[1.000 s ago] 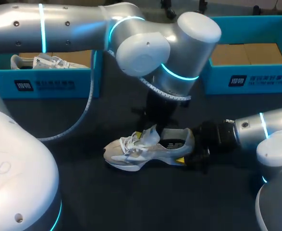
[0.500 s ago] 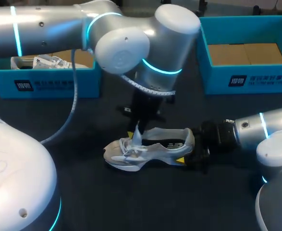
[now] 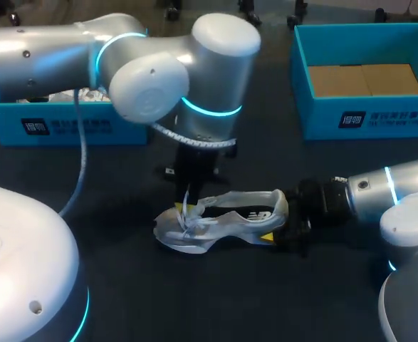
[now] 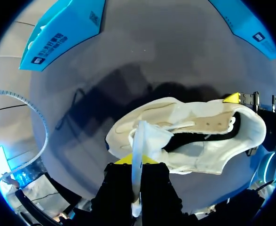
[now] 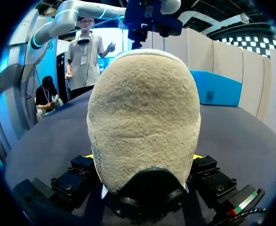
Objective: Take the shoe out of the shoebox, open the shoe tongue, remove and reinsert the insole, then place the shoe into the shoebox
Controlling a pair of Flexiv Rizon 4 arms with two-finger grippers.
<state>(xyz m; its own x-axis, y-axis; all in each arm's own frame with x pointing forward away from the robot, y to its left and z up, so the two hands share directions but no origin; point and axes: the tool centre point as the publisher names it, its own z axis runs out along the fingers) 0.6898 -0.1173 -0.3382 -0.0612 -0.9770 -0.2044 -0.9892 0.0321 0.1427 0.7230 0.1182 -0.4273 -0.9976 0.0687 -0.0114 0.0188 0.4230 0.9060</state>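
A white and grey shoe (image 3: 226, 221) stands upright on the dark table, toe to the left. My left gripper (image 3: 188, 201) hangs over the laces, shut on the shoe's tongue (image 3: 189, 206) and holding it lifted away from the opening. In the left wrist view the tongue (image 4: 145, 141) runs up between the shut fingers of that gripper (image 4: 136, 162), and the shoe's inside (image 4: 208, 129) lies open ahead. My right gripper (image 3: 281, 229) clasps the heel from both sides. The suede heel (image 5: 142, 108) fills the right wrist view, with yellow fingertips (image 5: 87, 156) at its flanks.
A blue shoebox (image 3: 66, 127) stands at the back left, mostly behind my left arm, with a second white shoe (image 3: 87, 94) in it. Another blue shoebox (image 3: 369, 117) with a brown cardboard floor stands at the back right.
My left gripper shut on the tongue and moved left toward the toe, drawing the tongue forward. The right arm and the shoe's heel stayed put.
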